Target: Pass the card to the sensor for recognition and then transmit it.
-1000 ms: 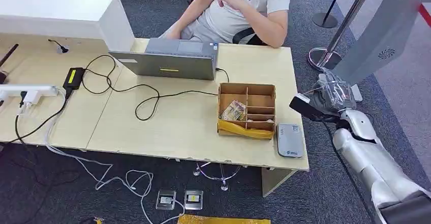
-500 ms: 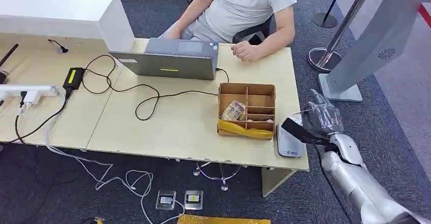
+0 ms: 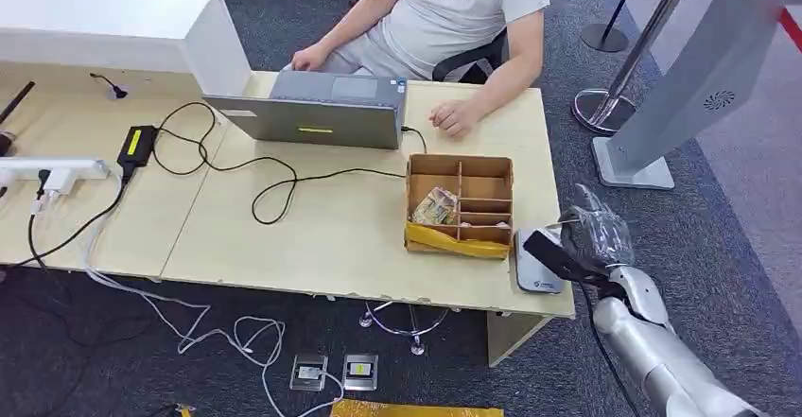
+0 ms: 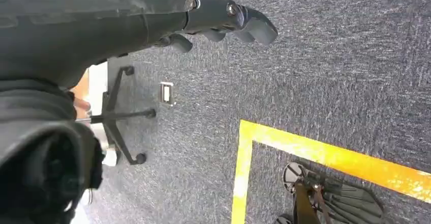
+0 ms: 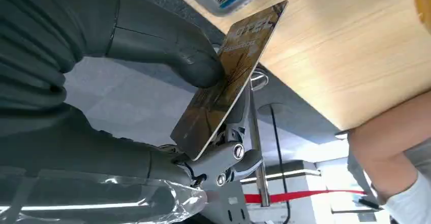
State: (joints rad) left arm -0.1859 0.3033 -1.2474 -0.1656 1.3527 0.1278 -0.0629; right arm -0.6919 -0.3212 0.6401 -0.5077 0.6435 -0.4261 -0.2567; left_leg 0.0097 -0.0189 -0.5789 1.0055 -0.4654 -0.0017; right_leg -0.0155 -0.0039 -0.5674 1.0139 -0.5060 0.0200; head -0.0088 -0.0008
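We see one card [image 5: 226, 76], brownish with pale lettering, pinched between the thumb and the darker fingers [image 5: 223, 158] of the right hand [image 3: 591, 237]. In the head view its thin pale edge [image 3: 553, 255] shows by the far end of the one grey sensor lying flat at the near right corner of the table [image 3: 312, 237]. The sensor lies just beside one cardboard box [image 3: 460, 205] with dividers, holding a crumpled wrapper in one compartment.

The left hand [image 4: 223, 21] hangs over grey carpet with a yellow floor line [image 4: 325, 155]; its fingers are stretched out and hold nothing.

Further along the pale wooden table we count one grey laptop [image 3: 317, 110], one black power adapter [image 3: 138, 144] with looping cable, and one white power strip [image 3: 52, 168]. One person [image 3: 454, 20] sits behind the table, a hand resting on it near the laptop. A grey kiosk stand [image 3: 690, 77] stands on the carpet to the right.
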